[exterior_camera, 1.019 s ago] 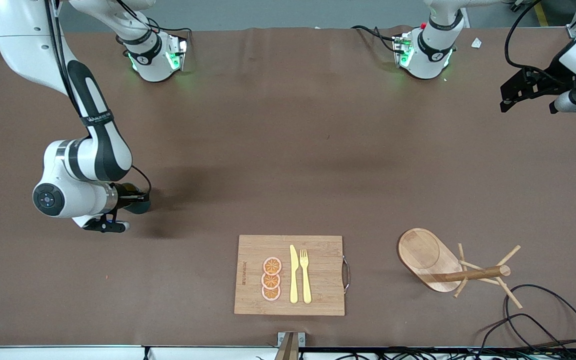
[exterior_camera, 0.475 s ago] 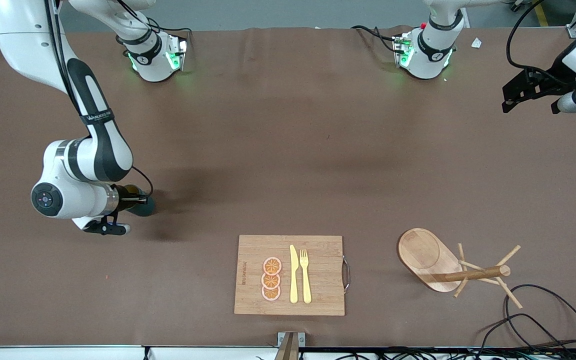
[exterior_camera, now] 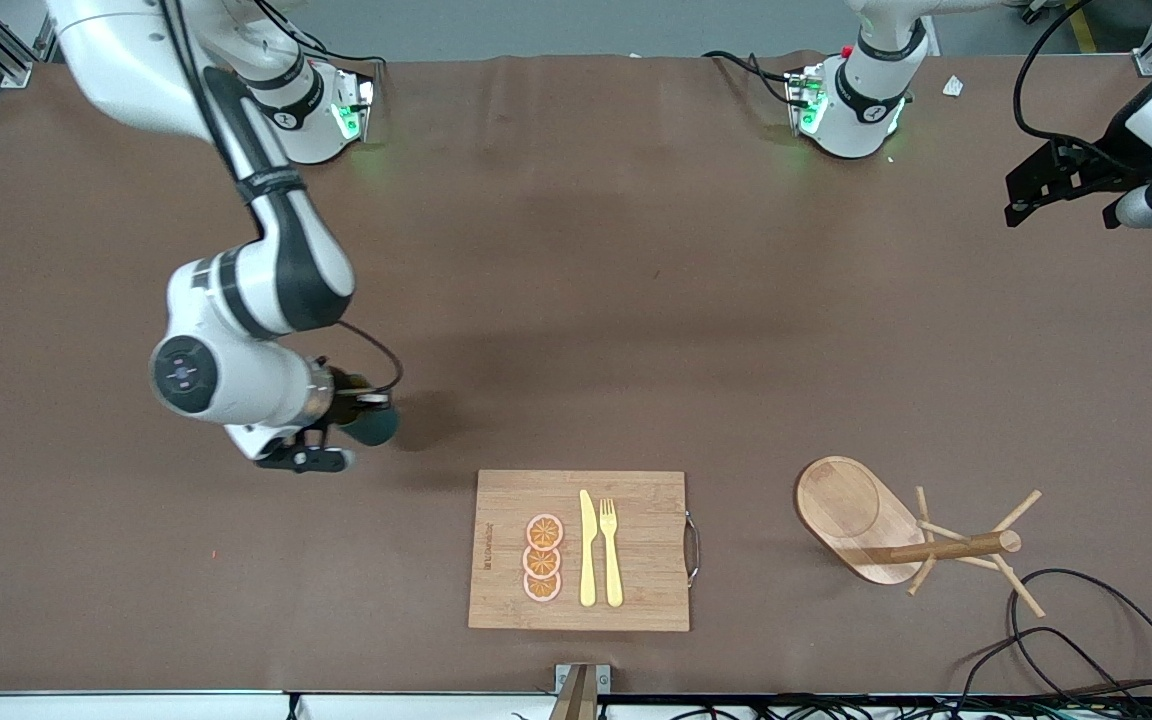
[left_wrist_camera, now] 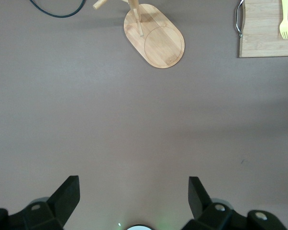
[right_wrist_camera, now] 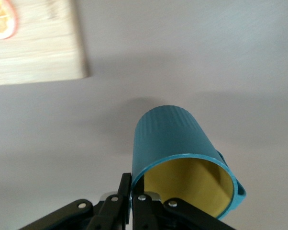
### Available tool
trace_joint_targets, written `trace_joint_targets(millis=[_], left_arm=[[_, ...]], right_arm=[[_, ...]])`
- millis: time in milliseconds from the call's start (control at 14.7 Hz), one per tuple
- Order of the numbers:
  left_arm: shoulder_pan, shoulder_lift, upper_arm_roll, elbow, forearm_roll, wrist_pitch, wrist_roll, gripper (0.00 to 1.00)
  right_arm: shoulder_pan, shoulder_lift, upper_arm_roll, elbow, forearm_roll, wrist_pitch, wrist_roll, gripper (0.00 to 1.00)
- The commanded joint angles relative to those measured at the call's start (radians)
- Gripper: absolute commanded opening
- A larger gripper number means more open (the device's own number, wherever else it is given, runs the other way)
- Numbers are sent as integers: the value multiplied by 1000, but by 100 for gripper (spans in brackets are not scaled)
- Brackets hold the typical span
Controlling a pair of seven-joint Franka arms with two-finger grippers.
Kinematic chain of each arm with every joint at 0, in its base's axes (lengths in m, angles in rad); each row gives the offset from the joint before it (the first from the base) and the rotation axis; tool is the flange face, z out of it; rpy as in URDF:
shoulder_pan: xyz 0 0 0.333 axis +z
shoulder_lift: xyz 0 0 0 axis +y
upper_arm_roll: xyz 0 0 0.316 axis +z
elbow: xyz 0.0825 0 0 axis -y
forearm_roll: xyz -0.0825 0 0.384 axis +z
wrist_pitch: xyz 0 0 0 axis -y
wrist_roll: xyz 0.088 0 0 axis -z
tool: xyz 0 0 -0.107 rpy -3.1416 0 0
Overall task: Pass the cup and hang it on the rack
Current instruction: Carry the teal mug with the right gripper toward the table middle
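My right gripper (exterior_camera: 351, 412) is shut on the rim of the cup (exterior_camera: 372, 425), a ribbed teal mug with a yellow inside, and holds it above the table near the bamboo board's corner. In the right wrist view the cup (right_wrist_camera: 180, 160) fills the middle, its wall pinched between the fingers (right_wrist_camera: 126, 189). The rack (exterior_camera: 901, 525), a wooden mug tree with an oval base, stands toward the left arm's end of the table; it also shows in the left wrist view (left_wrist_camera: 155, 39). My left gripper (exterior_camera: 1056, 185) is open and empty, waiting high over the table's edge at the left arm's end.
A bamboo cutting board (exterior_camera: 636, 590) with orange slices (exterior_camera: 542, 558), a yellow knife and a fork (exterior_camera: 611, 550) lies near the front edge. Black cables (exterior_camera: 1086, 640) lie beside the rack. A metal bracket (exterior_camera: 581, 685) sits at the front edge.
My right arm has carried the cup toward the table's middle, closer to the cutting board. The left arm has barely moved.
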Motion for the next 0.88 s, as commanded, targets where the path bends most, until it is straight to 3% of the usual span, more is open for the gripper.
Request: trace_joint_targets(millis=[0, 475, 679, 815], left_arm=[[-6, 12, -5, 11, 8, 11, -16, 100], [-9, 14, -6, 11, 11, 19, -16, 100], [-14, 14, -20, 11, 16, 19, -19, 100], [-15, 18, -31, 12, 23, 22, -29, 100]], right_arm=[[126, 109, -13, 196, 19, -65, 180, 0], [376, 374, -5, 561, 22, -18, 537, 0], [395, 432, 62, 578, 22, 102, 604, 0], [398, 454, 75, 581, 22, 128, 605, 0]])
